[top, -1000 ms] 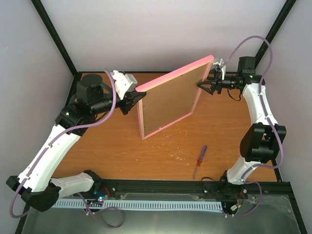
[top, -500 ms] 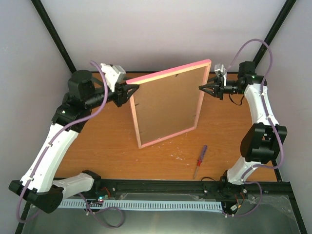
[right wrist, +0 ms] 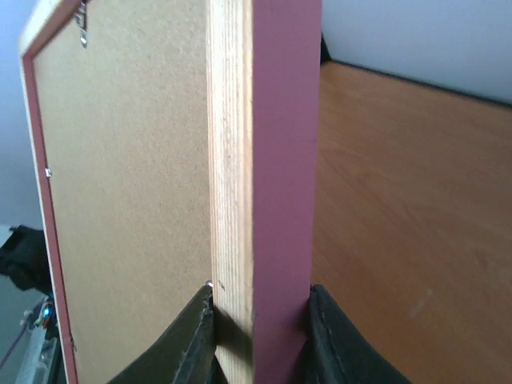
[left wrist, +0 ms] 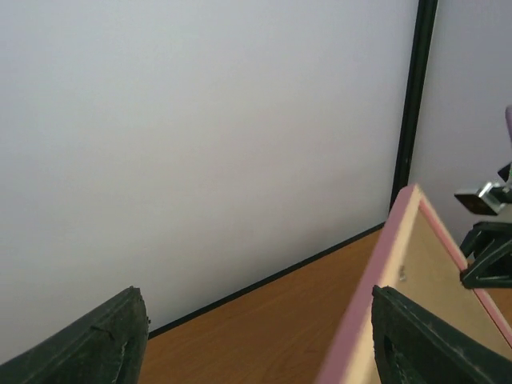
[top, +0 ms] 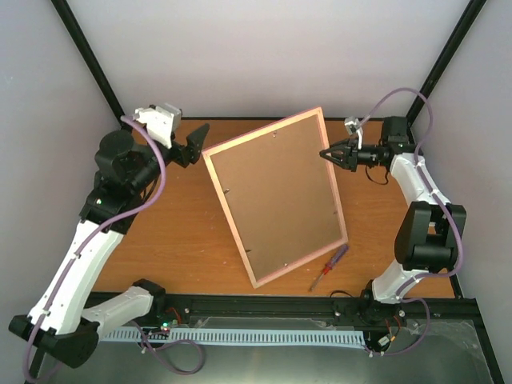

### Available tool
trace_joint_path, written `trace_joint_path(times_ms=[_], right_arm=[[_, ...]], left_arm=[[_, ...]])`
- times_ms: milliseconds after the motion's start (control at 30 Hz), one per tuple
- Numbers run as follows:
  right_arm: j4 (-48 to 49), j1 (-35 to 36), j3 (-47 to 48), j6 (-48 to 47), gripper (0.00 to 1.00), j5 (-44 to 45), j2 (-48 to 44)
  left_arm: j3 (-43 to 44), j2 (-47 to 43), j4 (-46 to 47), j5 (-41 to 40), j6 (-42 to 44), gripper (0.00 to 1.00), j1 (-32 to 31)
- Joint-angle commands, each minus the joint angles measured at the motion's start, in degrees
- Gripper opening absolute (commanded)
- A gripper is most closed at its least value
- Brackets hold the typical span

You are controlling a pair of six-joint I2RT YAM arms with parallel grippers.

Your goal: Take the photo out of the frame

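- Progress: early. The frame [top: 276, 196] is tipped up w/ its brown back toward the top cam, and the back panel is in place. The photo isn't visible in any view; prob. inside, facing away.
- R gripper [top: 326, 154] pinches the frame's right edge near the upper corner. L gripper [top: 192, 144] is spread wide, near the upper-left corner but not touching.
- Left to do, as I judge it: undo the small fasteners on the back, lift the panel, pull the photo.
- Top cam only: whole layout, and a screwdriver [top: 324, 272] on the table [top: 176, 232], its handle in full view just beside the frame's lower-right corner. Can't tell if the lower edge rests on the table.
- R wrist cam only: the grip up close, w/ fingers [right wrist: 192, 336] clamped either side of the pink-and-pale-wood rim, and a metal hanger [right wrist: 82, 32] at the top of the back.
- L wrist cam only: confirms the L jaws hold nothing; pink rim sits just beside the right-hand finger.
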Motion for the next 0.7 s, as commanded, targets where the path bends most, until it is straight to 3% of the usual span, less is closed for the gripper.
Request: trace_joint_path(times_ms=[0, 133, 233, 367, 467, 533, 667], right_arm=[[28.9, 0.5, -9.3, 27.3, 0.03, 4.3, -3.5], [39.1, 1.9, -11.6, 36.3, 0.03, 10.3, -1.7], [42.1, 2.9, -10.2, 39.5, 0.03, 16.0, 1.3], [44.6, 3.4, -8.6, 44.2, 0.03, 24.6, 6.0], [43.6, 3.8, -7.4, 46.6, 0.03, 29.2, 9.7], [40.7, 4.4, -6.9, 46.4, 0.03, 31.2, 11.1], [35.6, 5.5, -9.1, 44.6, 0.03, 35.2, 11.3]], left_arm=[[-3.9, -4.7, 3.9, -2.5, -2.1, 0.77, 0.5], [-8.9, -5.5, 9.2, -1.9, -5.9, 0.77, 0.5], [-10.2, -1.1, 17.0, -6.3, -5.3, 0.75, 0.4], [-0.9, 11.1, 18.7, -21.5, -1.1, 0.74, 0.2], [-0.1, 17.5, 27.6, -28.8, 3.3, 0.76, 0.2], [0.6, 19.9, 26.6, -32.1, 3.5, 0.76, -0.7], [-9.9, 14.6, 25.3, -37.6, -1.3, 0.76, -3.9]])
